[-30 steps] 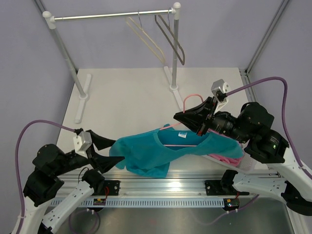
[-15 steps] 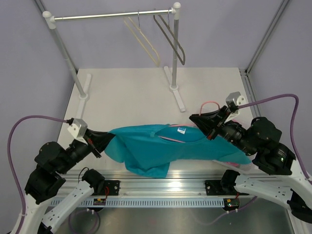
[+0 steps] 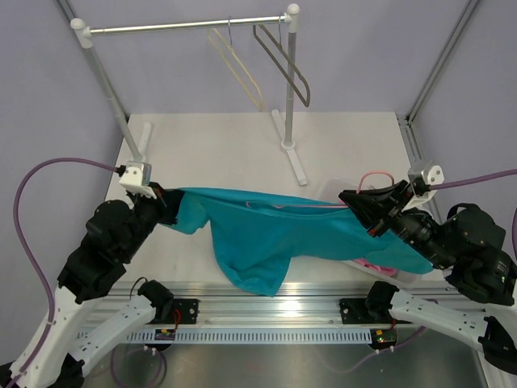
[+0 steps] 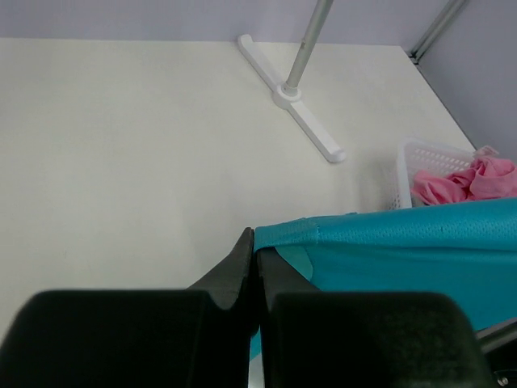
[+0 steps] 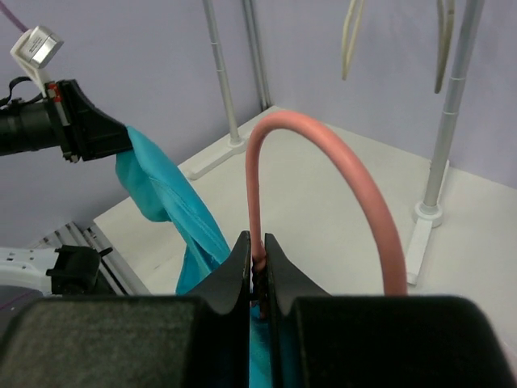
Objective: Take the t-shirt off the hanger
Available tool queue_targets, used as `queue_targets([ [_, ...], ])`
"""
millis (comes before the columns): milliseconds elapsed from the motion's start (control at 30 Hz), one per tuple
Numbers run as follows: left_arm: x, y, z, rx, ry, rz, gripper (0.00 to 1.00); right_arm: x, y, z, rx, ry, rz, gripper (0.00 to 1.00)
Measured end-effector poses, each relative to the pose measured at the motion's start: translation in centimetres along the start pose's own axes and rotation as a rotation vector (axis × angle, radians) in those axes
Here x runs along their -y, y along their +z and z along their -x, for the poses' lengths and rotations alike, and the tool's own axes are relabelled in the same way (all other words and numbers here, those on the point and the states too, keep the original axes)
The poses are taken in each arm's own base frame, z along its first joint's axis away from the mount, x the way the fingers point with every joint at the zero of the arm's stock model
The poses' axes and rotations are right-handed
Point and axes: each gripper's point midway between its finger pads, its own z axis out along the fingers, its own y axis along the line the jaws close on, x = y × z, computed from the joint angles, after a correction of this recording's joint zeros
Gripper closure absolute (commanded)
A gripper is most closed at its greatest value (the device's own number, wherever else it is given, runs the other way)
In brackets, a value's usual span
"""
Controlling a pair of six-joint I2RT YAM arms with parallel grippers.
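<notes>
The teal t-shirt (image 3: 275,234) hangs stretched in a band between both arms above the table's front, one end drooping toward the near edge. My left gripper (image 3: 166,206) is shut on its left hem, and in the left wrist view the t-shirt (image 4: 404,242) runs rightward from that gripper (image 4: 255,242). The pink wire hanger (image 3: 295,207) lies partly inside the cloth, its hook (image 3: 373,179) sticking out at the right. My right gripper (image 3: 349,200) is shut on the hanger (image 5: 323,137) at the base of the hook, as the right wrist view shows at its fingertips (image 5: 257,242).
A clothes rack's rail (image 3: 186,26) spans the back, carrying a beige hanger (image 3: 238,65) and a dark grey hanger (image 3: 283,61). Its white feet (image 3: 291,158) rest on the table. A white basket (image 4: 416,162) with pink cloth (image 4: 472,179) sits at the front right, under the right arm.
My left gripper shut on the t-shirt's left hem and moved toward the back of the table. The right gripper carried the hanger rightward. The shirt went from a loose drape to a taut band.
</notes>
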Motion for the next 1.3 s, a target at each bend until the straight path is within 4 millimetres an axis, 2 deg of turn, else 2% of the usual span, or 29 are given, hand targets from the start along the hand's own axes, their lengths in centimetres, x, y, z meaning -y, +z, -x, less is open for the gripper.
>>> queue_targets([
  [133,1.0,0.0,2.0,0.02,-0.017,-0.022,1.0,-1.9,0.9,-0.3,-0.065,-0.021,0.092,1.0],
  [267,1.6,-0.6,4.3,0.063,-0.04,-0.04,1.0,-2.8,1.9,-2.5,-0.141,-0.035,0.141,1.0],
  [400,1.7,-0.4,4.6,0.059,-0.048,-0.032,1.0,-2.7,1.7,-4.3,-0.172,-0.038,0.144,1.0],
  [467,1.5,0.3,3.8,0.036,-0.043,-0.019,1.0,-2.3,1.9,-3.6,-0.147,-0.033,0.117,1.0],
  [533,1.2,1.0,2.6,0.004,-0.035,0.001,1.0,-1.7,2.2,-2.2,-0.096,-0.026,0.072,1.0],
  [700,0.1,2.3,-0.5,-0.069,-0.019,0.051,1.0,-0.6,4.8,1.4,0.002,-0.011,-0.037,1.0],
  [900,-0.5,3.4,-1.5,-0.112,0.027,0.085,1.0,-1.3,8.3,2.1,-0.022,-0.018,-0.046,1.0],
  [1000,-1.0,4.7,-1.3,-0.154,0.066,0.14,1.0,-1.9,9.2,2.8,-0.05,-0.023,-0.033,1.0],
  [1133,-1.9,5.3,0.1,-0.161,0.111,0.214,1.0,-2.2,8.3,4.1,-0.059,-0.024,-0.016,1.0],
  [1300,-1.5,4.6,3.5,-0.095,0.105,0.225,1.0,-1.9,4.7,4.3,-0.052,-0.014,0.006,1.0],
])
